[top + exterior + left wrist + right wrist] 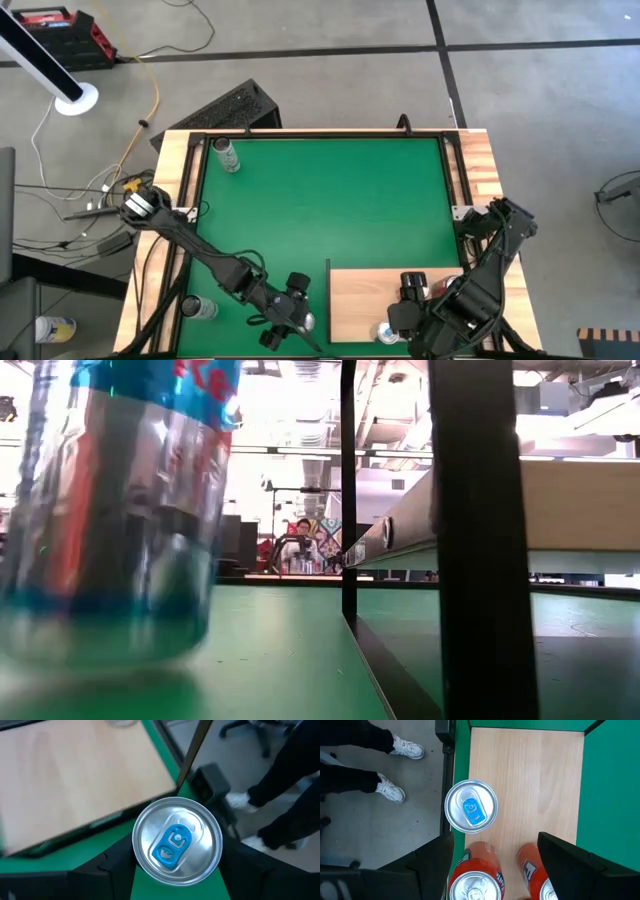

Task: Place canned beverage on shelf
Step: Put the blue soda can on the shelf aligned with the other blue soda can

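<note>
Close against the low camera was one silver-and-blue can (110, 510), held just over the green mat (330, 200). Left gripper (175, 870) held a blue-tabbed can (177, 847) beside the shelf (365, 300). Right gripper (495, 865) hung wide above the shelf's cans, one silver (471, 813). Mat centre lay open.

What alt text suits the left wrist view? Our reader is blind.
A silver aluminium can with a blue pull tab is held between the left hand's dark fingers, over the green mat beside the pale wooden shelf panel.
</note>
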